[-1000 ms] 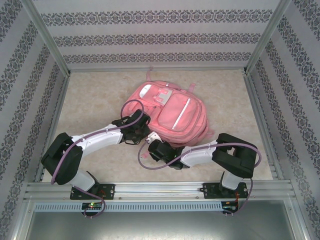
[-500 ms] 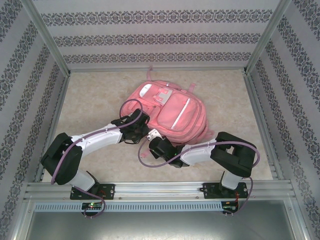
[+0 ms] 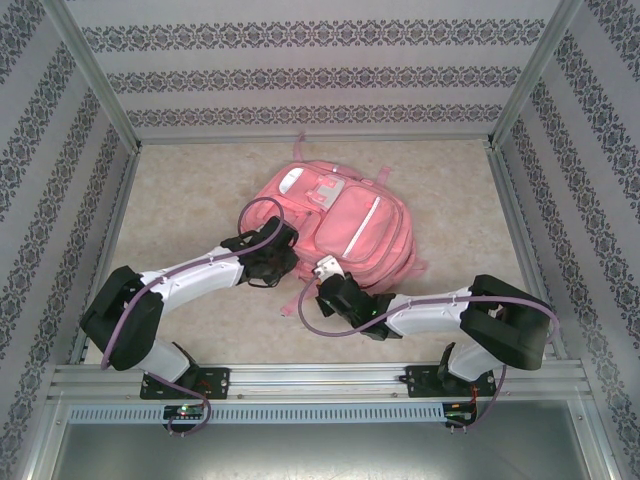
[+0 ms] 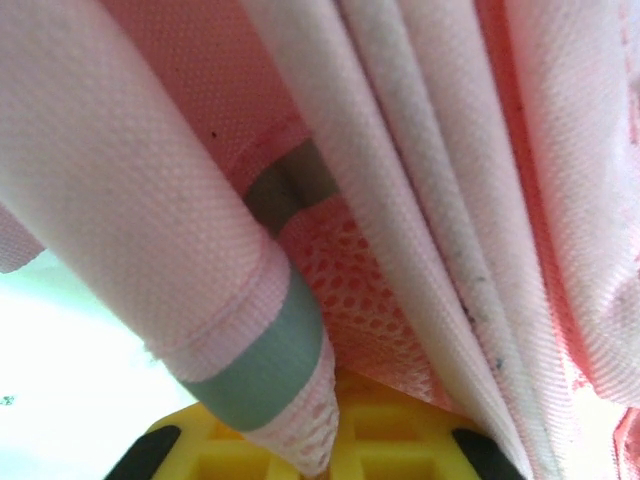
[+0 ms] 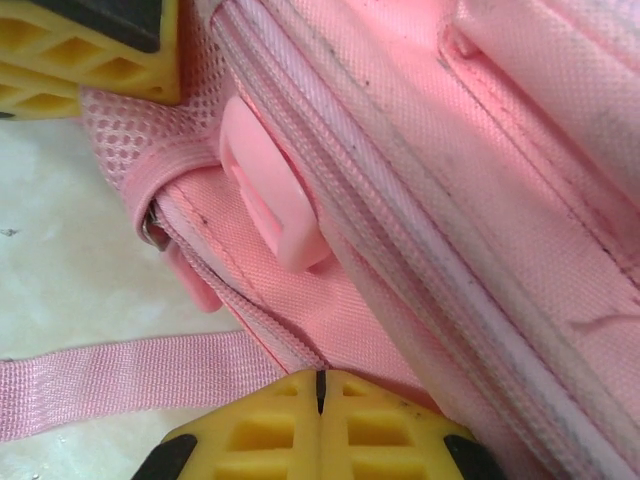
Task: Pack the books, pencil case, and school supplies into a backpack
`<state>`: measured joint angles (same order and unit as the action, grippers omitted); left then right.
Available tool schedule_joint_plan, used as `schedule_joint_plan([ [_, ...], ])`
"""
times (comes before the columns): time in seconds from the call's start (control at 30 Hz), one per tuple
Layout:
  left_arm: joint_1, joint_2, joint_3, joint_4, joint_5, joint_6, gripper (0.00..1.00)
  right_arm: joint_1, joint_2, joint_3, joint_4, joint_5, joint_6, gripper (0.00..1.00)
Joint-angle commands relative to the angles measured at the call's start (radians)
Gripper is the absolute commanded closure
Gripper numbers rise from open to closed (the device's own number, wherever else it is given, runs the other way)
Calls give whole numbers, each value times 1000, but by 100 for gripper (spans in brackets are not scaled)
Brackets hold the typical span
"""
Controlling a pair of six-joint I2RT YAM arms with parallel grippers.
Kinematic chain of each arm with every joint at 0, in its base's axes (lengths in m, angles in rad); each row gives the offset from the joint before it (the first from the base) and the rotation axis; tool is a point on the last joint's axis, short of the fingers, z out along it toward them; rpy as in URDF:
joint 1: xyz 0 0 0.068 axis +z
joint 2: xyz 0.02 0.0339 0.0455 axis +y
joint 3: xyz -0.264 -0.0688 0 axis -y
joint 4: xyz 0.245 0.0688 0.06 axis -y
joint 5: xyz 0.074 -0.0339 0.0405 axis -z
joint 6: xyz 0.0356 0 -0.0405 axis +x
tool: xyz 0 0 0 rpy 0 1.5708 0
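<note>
The pink backpack lies flat in the middle of the table. My left gripper is at its lower left edge, shut on a fold of its mesh side pocket, which runs down between the yellow fingers. My right gripper is at the bag's near edge, its yellow fingers pressed together where the zipper line ends; the pull itself is hidden. The books, pencil case and school supplies are out of view.
A pink strap trails over the pale table beside my right gripper. A pink plastic buckle sits on the bag's side. A yellow finger of the left gripper is close by. Metal frame rails and patterned walls surround the table.
My right gripper has slid right and slightly away along the bag's near edge, and its elbow has swung out to the right. The left gripper has stayed on the bag's side.
</note>
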<state>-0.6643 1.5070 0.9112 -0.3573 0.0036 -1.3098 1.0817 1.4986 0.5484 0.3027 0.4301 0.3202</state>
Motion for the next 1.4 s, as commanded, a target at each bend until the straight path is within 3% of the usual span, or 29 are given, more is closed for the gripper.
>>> schedule_joint_plan([
  [0.0,30,-20,25,-26,-31,30,81,-12,3,4,-48,47,30,100],
  [0.43,97,-45,-76,20,-12,109,53,-34,55,50,-118,61,30,100],
  [0.5,97,-13,-66,39,-1,112,53,-37,60,65,-130,31,25,94],
  [0.6,97,24,-63,68,4,107,59,-36,57,86,-149,-2,18,91],
  [0.7,97,35,-56,92,5,93,84,-17,20,90,-145,0,16,86],
  [0.83,96,33,-6,40,-2,61,100,27,-10,106,-133,-18,24,75],
  [1.13,97,24,88,-52,3,27,100,87,134,188,-97,-36,50,61],
  [1.37,97,13,88,-63,6,21,100,66,240,226,-72,28,68,59],
])
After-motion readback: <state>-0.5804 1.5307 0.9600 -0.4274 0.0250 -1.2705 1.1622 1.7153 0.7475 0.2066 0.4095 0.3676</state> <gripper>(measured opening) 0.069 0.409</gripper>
